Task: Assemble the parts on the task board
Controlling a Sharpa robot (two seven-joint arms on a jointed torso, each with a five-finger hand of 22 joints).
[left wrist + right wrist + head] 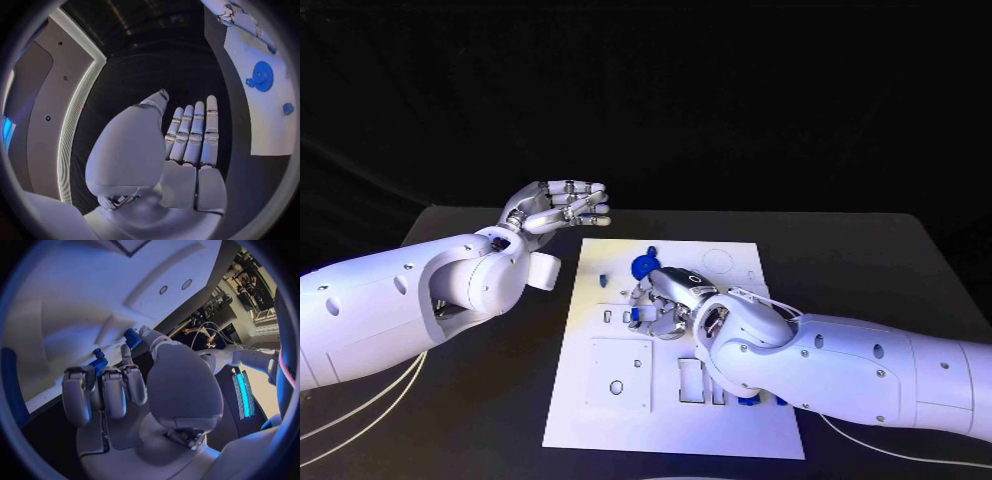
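The task board (678, 400) is laid at the middle of the black worktop (877, 260), with a blue gear (645, 265) near its far edge. The left hand (560, 207) is held empty, fingers close together, above the worktop's far edge. The right hand (668, 300) is held low over the board with fingers curled; whether a part is gripped cannot be told.

I am seeing cool light falling from above onto the task board (661, 420), which is glaring white against the black bench (877, 260) and dark backdrop. The right hand (664, 300) is throwing shadow over the board's middle. Both wrist views are bending straight edges at the rim, and a lit strip is glowing in each.
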